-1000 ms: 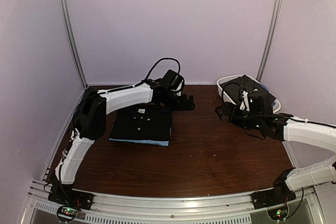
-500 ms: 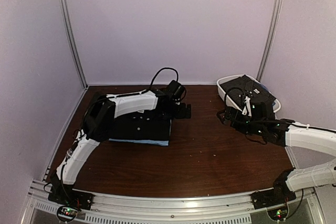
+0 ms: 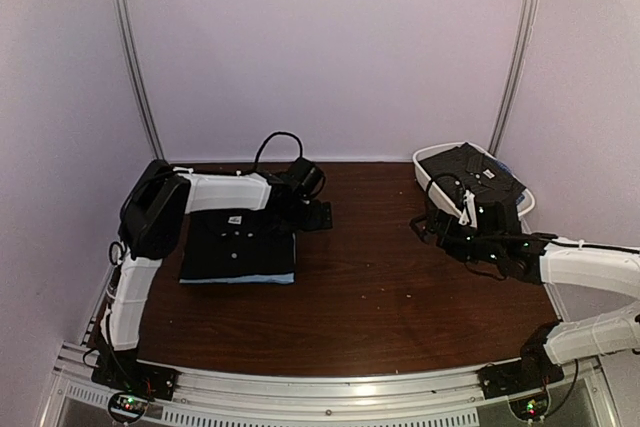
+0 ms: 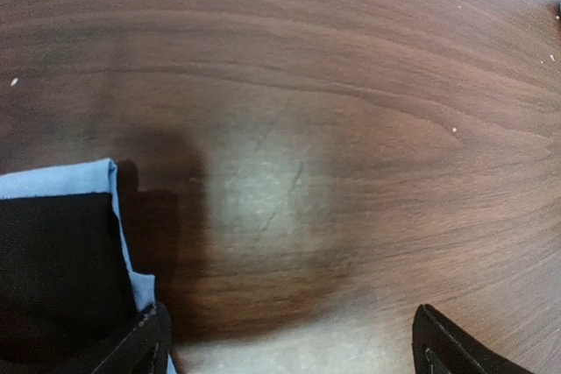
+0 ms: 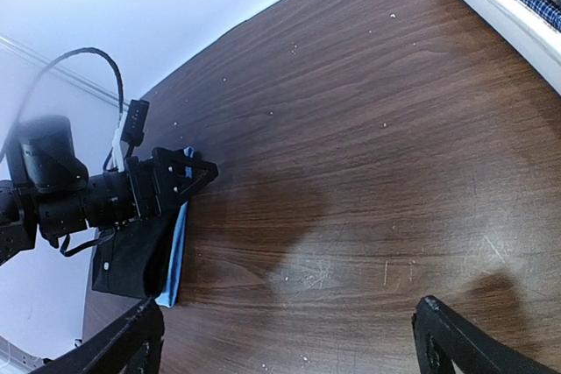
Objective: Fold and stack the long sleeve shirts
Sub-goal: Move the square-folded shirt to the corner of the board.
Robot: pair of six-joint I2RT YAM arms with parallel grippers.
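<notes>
Black shirt [image 3: 238, 245] is recorded as a flat folded rectangle of soft cloth with small pale buttons. It is laid on the light blue shirt [image 4: 61, 179], table left. Dark pale-dotted shirts [image 3: 472, 169] are heaped in the white oval tub [image 3: 425, 160], far right. Left gripper [image 3: 316, 215] is held wide and empty just beside the stack. Right gripper [image 5: 289, 335] is likewise spread and empty over the wood-grain table [image 3: 380, 287].

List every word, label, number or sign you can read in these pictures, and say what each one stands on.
No text can be read in any view.
Pale speck at the collar of the folded black button-up cloth shirt, possibly a tag: too small to read.
</notes>
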